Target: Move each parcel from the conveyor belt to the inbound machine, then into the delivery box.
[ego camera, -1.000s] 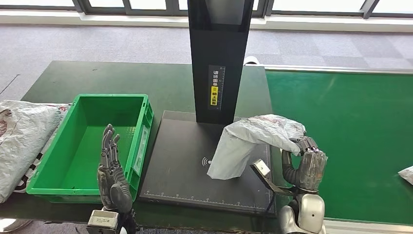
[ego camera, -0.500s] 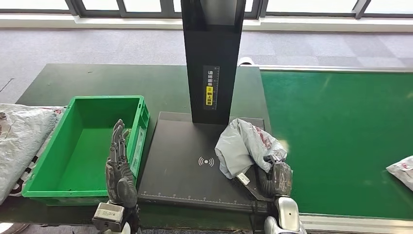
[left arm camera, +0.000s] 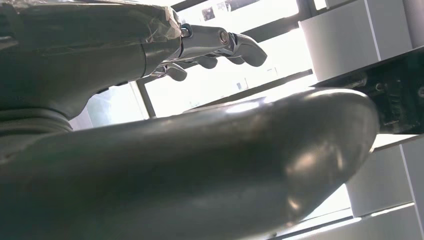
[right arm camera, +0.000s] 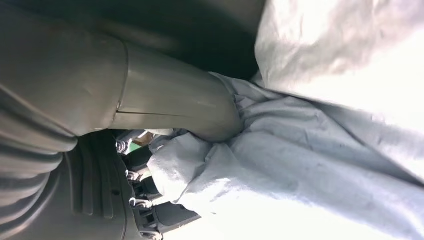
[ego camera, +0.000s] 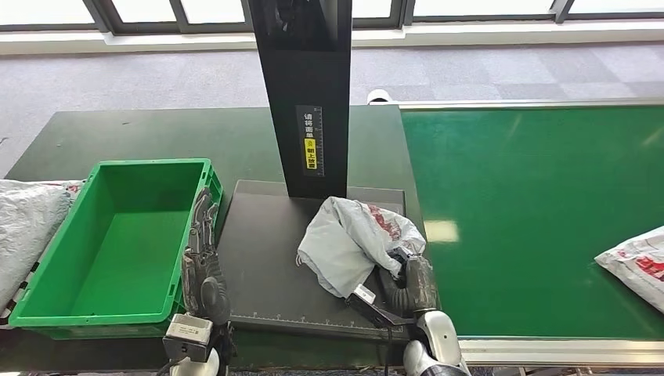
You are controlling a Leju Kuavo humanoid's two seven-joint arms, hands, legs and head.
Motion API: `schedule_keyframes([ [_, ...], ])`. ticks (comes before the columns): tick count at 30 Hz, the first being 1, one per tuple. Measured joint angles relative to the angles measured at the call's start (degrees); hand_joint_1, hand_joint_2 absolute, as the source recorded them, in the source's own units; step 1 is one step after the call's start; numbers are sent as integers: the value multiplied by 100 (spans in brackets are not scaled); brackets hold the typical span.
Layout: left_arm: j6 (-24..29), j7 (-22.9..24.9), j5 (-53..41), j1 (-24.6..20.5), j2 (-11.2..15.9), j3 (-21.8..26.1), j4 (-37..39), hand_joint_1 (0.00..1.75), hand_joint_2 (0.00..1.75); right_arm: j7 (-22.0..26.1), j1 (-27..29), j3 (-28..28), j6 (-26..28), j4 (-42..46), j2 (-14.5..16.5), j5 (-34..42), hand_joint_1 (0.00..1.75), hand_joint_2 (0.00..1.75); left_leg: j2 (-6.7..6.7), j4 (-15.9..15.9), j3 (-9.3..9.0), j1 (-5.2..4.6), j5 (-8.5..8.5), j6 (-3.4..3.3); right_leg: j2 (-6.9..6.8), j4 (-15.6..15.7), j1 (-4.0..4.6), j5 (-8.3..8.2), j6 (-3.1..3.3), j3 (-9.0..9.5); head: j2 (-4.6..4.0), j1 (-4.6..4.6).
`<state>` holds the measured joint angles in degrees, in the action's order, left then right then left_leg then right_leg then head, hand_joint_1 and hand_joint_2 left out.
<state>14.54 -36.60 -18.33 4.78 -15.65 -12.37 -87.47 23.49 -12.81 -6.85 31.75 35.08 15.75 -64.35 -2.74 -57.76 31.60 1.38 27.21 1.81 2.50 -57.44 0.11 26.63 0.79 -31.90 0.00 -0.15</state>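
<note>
My right hand gripped the crumpled grey parcel on the scanner plate, left hand empty with fingers straight, and I feared the loose bag slipping out.

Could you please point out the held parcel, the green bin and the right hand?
Parcel [ego camera: 352,243], head view, crumpled middle.
Green bin [ego camera: 153,163], head view, far rim.
Right hand [ego camera: 413,283], head view, back of hand.

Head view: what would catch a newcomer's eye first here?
The crumpled grey parcel lying on the black scanner platform, gripped by the right hand. Left of the platform sits the bright green crate, the left hand raised beside its rim. Another parcel waits on the green belt.
</note>
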Motion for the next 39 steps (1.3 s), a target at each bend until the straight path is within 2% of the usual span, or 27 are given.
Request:
schedule_keyframes([
  [4,22,-73,20,10,-2,2,1,0,0,-54,377,-738,-426,1017,54,190,175,175,53,21,4,3,-33,35,-62,-11,1,8,24,-13,0,-5],
  [7,67,-114,21,132,-2,5,-31,0,0,-163,837,-1285,-763,2263,28,173,175,175,154,26,31,3,-80,69,-162,-19,2,13,32,-47,0,-4],
  [10,107,-138,21,324,-2,14,-83,0,0,-295,1139,-1724,-978,3389,-63,114,175,175,193,26,62,0,-90,77,-201,-21,1,14,31,-61,0,-3],
  [16,140,-143,18,419,-2,30,-131,0,0,-300,1336,-2057,-978,4271,-198,132,175,175,203,16,77,-21,-82,53,-217,-19,-19,15,17,-61,0,-2],
  [20,156,-148,-12,485,-2,34,-173,0,0,-319,1390,-2133,-878,4534,-261,54,0,175,203,12,82,-33,-87,38,-219,-19,-32,7,2,-63,0,-2],
  [25,199,-148,-121,590,-2,34,-290,0,0,-788,1493,-2153,-640,4834,-322,-277,0,175,204,11,83,-40,-89,32,-224,-18,-38,6,-2,-64,0,-2],
  [29,271,-134,-229,623,0,20,-337,0,0,-1152,1507,-2084,-162,4877,-352,-542,0,175,204,11,83,-43,-88,31,-224,-18,-41,5,-3,-64,0,-2],
  [32,365,-90,-373,631,2,-15,-337,0,0,-1483,1489,-1928,110,4851,-357,-917,0,175,204,10,84,-44,-88,30,-224,-18,-42,5,-4,-65,0,-2],
  [36,748,61,-548,623,-21,-122,-292,0,0,-2139,1485,-1626,387,4721,-358,-1671,0,175,204,10,84,-45,-89,28,-225,-17,-43,4,-5,-65,0,-2],
  [39,876,221,-554,602,-26,-209,-228,0,0,-2366,1485,-1440,453,4585,-358,-1886,0,175,204,9,85,-46,-88,27,-224,-17,-44,4,-6,-66,0,-2],
])
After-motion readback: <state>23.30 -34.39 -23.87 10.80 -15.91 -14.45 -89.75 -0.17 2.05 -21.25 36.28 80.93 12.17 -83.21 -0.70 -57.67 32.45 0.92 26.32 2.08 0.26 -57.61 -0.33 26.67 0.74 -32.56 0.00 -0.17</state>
